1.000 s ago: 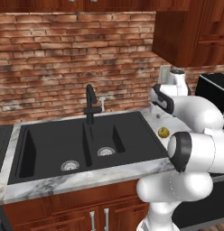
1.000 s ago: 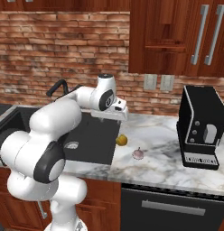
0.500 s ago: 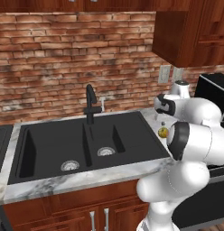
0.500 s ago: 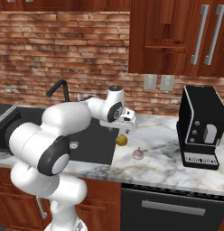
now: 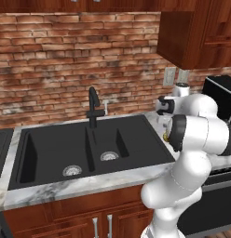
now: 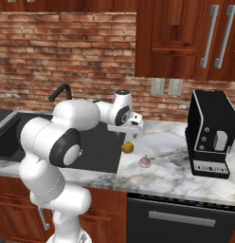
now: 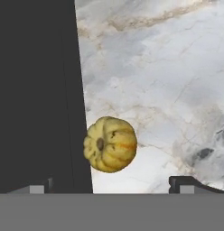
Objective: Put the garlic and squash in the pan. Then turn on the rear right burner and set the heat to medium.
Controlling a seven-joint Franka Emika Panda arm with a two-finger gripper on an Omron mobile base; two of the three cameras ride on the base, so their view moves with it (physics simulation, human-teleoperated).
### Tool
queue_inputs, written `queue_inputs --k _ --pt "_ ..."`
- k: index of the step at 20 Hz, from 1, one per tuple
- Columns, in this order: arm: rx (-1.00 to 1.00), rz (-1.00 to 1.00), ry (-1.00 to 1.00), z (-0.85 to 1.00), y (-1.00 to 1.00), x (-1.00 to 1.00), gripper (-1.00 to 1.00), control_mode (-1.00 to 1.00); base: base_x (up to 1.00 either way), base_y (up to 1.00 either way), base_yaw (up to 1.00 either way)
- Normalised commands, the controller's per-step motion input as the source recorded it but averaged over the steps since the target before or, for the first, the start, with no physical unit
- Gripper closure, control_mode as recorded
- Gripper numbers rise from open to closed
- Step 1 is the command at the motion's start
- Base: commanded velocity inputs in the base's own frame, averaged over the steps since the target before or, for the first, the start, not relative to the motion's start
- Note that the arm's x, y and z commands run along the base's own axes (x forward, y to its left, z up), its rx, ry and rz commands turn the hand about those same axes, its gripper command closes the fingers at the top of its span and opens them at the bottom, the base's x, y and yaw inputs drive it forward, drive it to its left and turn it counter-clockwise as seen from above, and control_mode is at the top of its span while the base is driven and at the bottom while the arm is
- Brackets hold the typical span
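The squash [image 7: 110,144], small, ribbed and yellow, lies on the marble counter right at the black sink's edge; the right base view has the squash [image 6: 128,147] at the sink's right rim. My gripper [image 7: 111,185] hangs just above it, open, with one fingertip [image 7: 41,186] over the sink side and the other over the counter, nothing between them. From the right base camera the gripper [image 6: 132,135] points down over the squash. The garlic [image 6: 144,162], a tiny pinkish-white bulb, rests on the counter a little right of and nearer than the squash. Pan and rear right burner are out of view.
A black double sink [image 5: 89,148] with a black faucet [image 5: 93,104] fills the counter to the left. A black coffee machine [image 6: 212,140] stands on the counter at the right. Brick wall and wood cabinets lie behind; bare marble [image 6: 167,142] lies between garlic and machine.
The arm has swung right and lowered; the hand went from over the sink's right edge to just above the squash. Squash and garlic have not moved.
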Motion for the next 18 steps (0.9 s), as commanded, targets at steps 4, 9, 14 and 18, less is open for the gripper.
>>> queue_inputs --k 4,9,14,18 --pt "0.00 0.00 0.04 -0.16 0.00 0.30 -1.00 -1.00 0.00 0.00 0.00" --pt "0.00 0.00 0.01 -0.32 0.00 0.02 -1.00 -1.00 0.00 0.00 0.00" --pt "0.00 0.00 0.01 -0.35 0.00 0.00 -1.00 -1.00 0.00 0.00 0.00" --pt "0.00 0.00 0.02 -0.31 0.00 0.00 -1.00 -1.00 0.00 0.00 0.00"
